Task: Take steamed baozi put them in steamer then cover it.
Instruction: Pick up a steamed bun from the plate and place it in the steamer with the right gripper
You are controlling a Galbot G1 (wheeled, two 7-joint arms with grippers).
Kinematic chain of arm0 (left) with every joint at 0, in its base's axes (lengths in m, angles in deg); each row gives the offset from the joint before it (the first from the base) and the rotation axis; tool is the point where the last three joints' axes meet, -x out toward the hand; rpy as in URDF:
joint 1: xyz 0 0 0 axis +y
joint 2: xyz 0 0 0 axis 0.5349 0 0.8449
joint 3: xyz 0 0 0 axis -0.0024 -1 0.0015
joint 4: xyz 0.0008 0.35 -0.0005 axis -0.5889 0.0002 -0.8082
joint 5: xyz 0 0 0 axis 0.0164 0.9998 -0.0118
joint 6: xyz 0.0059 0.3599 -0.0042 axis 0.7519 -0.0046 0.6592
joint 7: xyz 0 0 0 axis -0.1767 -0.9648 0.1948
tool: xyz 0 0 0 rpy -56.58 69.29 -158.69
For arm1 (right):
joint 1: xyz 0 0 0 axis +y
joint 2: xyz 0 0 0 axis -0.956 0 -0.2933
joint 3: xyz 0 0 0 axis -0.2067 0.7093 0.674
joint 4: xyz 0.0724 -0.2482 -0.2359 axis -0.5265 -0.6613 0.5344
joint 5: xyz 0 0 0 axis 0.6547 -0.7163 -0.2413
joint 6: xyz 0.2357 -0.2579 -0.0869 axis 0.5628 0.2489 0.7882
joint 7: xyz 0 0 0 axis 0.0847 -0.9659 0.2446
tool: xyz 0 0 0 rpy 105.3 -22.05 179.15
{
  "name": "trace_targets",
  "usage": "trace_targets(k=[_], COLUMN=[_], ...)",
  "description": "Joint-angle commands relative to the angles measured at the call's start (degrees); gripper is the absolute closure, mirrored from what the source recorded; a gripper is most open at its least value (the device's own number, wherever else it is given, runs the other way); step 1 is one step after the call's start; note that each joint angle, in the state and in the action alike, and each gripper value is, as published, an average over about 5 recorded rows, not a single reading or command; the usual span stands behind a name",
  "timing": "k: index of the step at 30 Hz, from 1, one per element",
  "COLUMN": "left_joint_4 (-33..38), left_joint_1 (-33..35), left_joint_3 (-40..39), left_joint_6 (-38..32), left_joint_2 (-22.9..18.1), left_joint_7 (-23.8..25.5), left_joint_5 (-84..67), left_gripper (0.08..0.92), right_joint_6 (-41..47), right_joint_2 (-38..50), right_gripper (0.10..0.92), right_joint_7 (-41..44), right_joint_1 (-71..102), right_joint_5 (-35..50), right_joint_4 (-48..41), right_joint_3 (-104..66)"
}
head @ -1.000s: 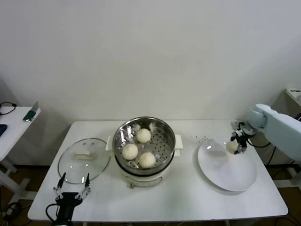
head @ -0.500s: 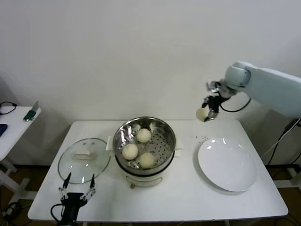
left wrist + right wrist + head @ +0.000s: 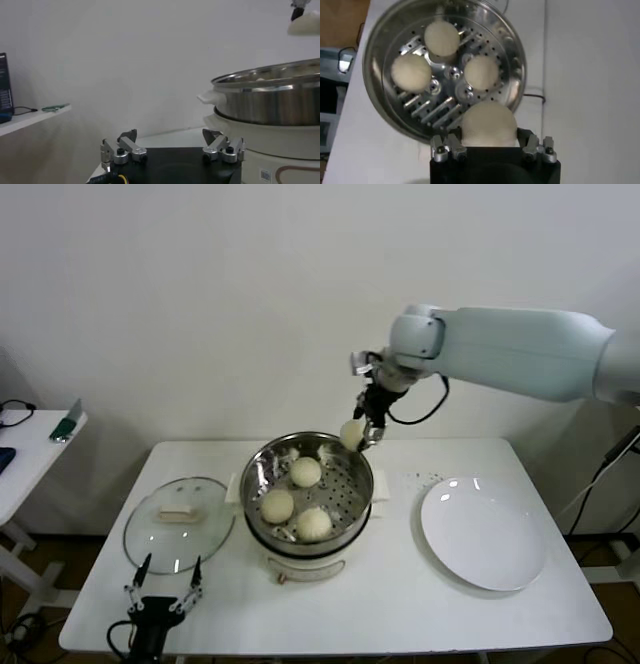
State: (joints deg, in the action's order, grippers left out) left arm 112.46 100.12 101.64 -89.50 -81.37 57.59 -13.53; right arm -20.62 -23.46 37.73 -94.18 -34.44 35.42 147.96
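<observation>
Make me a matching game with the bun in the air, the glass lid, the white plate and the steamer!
Things:
1. lifted bun
2. glass lid
3. white plate
4. steamer

Places or states:
A. lying on the table left of the steamer
B. holds three buns
C. held in the right gripper above the steamer's rim
D. bare, on the table's right side

Pairs: 1-C, 2-A, 3-D, 4-B

We only catch a cropped bit of the round shiny stainless-steel steamer pot (image 3: pixel 280 97) in the left wrist view, and the cream-white dough bun (image 3: pixel 305 26) up top gets chopped by the edge too.
</observation>
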Motion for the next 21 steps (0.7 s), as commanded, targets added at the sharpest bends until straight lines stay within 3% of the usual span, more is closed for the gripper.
trace_targets(k=[1, 21], left_joint_4=[0.0, -0.9], left_joint_1=[-0.2, -0.7], left_joint_3=[0.0, 0.8], left_joint_6=[0.1, 0.3], left_joint_2=[0.4, 0.4], left_joint_7=[0.0, 0.1], left_joint_5=[-0.5, -0.7], left_gripper=[0.177, 0.177], right_joint_6=[2.8, 2.9], right_joint_2=[-8.1, -9.4], right_gripper=[0.321, 0.312], right_joint_7=[-5.0, -5.6], right_joint_1=[0.9, 7.9], right_joint_5=[6.6, 0.2], right_joint_4=[2.8, -0.6], right_joint_3=[4.7, 6.0])
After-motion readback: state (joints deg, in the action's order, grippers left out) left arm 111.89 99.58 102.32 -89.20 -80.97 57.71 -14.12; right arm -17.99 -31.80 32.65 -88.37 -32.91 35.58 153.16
